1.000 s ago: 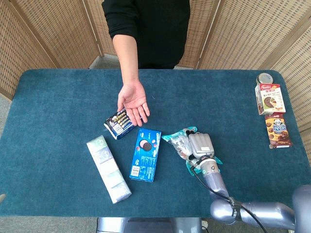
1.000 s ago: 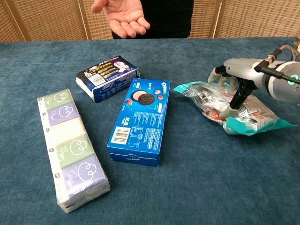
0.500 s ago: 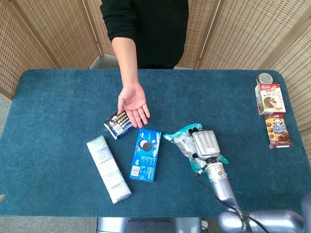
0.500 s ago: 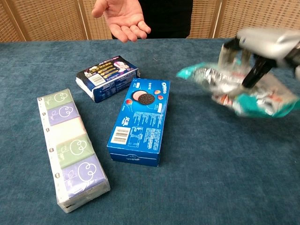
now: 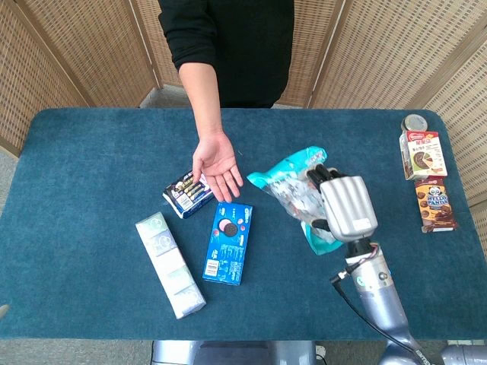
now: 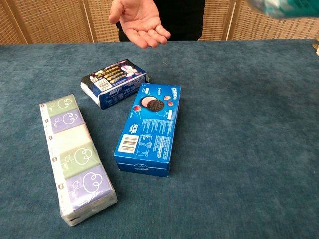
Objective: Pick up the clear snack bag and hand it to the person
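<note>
Above table, right hand (image 5: 347, 207) gripping snack bag (image 5: 298, 190)

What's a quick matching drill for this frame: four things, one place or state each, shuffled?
Things:
1. snack bag
2. Oreo box
3. tissue pack
4. person's palm

Places or states:
A. lying flat on the cloth, between the tissue pack and the right hand
B. open and facing up over the table
C. held off the table by the right hand
D. lying on the cloth, furthest left of the four

Pairs: 1-C, 2-A, 3-D, 4-B
</note>
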Action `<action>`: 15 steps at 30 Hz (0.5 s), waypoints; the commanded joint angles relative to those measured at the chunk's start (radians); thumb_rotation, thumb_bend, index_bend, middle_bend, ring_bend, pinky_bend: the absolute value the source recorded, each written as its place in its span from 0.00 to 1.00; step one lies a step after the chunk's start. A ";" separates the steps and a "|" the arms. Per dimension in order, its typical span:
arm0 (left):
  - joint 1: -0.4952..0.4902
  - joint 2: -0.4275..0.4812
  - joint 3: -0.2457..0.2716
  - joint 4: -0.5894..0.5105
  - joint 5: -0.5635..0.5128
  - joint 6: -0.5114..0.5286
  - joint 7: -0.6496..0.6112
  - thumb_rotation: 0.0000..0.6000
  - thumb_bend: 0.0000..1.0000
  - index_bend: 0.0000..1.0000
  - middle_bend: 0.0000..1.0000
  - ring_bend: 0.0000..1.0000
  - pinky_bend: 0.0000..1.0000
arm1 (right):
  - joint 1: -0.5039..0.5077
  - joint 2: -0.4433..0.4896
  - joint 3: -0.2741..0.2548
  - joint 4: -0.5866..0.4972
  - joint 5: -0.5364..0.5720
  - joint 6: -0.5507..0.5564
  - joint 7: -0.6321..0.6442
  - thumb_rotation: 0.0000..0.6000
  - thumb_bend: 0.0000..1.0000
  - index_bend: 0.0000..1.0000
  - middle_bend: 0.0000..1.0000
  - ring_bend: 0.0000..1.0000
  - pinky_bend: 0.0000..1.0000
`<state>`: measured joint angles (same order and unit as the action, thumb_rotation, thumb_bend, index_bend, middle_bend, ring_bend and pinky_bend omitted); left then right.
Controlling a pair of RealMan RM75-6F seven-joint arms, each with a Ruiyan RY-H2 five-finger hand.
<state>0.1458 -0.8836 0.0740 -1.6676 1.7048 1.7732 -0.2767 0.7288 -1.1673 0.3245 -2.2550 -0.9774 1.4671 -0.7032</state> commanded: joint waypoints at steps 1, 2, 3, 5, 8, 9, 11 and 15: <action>-0.001 0.000 0.000 0.000 -0.001 -0.001 -0.001 1.00 0.14 0.00 0.00 0.00 0.09 | 0.109 -0.001 0.101 -0.009 0.157 -0.062 -0.053 1.00 0.60 0.50 0.62 0.69 0.83; -0.001 0.000 0.000 0.000 -0.001 -0.002 -0.001 1.00 0.14 0.00 0.00 0.00 0.09 | 0.139 -0.013 0.120 0.002 0.200 -0.074 -0.070 1.00 0.60 0.50 0.62 0.69 0.83; -0.001 0.001 -0.001 0.000 -0.002 -0.002 -0.002 1.00 0.14 0.00 0.00 0.00 0.09 | 0.163 -0.025 0.134 0.012 0.232 -0.081 -0.083 1.00 0.60 0.50 0.62 0.69 0.83; -0.001 0.001 -0.002 0.000 -0.006 -0.004 -0.002 1.00 0.14 0.00 0.00 0.00 0.09 | 0.211 -0.046 0.166 0.021 0.328 -0.088 -0.111 1.00 0.60 0.51 0.62 0.69 0.83; -0.005 0.002 -0.003 -0.001 -0.014 -0.013 -0.004 1.00 0.14 0.00 0.00 0.00 0.09 | 0.304 -0.074 0.232 0.024 0.467 -0.071 -0.167 1.00 0.60 0.52 0.63 0.70 0.83; -0.006 0.002 -0.004 -0.002 -0.016 -0.016 -0.005 1.00 0.14 0.00 0.00 0.00 0.09 | 0.331 -0.084 0.246 0.025 0.496 -0.058 -0.187 1.00 0.60 0.52 0.63 0.70 0.83; -0.008 0.003 -0.005 -0.002 -0.021 -0.021 -0.005 1.00 0.14 0.00 0.00 0.00 0.09 | 0.375 -0.103 0.265 0.027 0.542 -0.034 -0.218 1.00 0.60 0.52 0.63 0.70 0.83; -0.017 0.005 -0.007 -0.008 -0.035 -0.046 -0.007 1.00 0.14 0.00 0.00 0.00 0.09 | 0.489 -0.190 0.296 0.092 0.644 0.020 -0.268 1.00 0.60 0.52 0.63 0.69 0.83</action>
<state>0.1329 -0.8802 0.0672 -1.6726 1.6749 1.7373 -0.2817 1.1447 -1.2916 0.5841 -2.2145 -0.3961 1.4477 -0.9278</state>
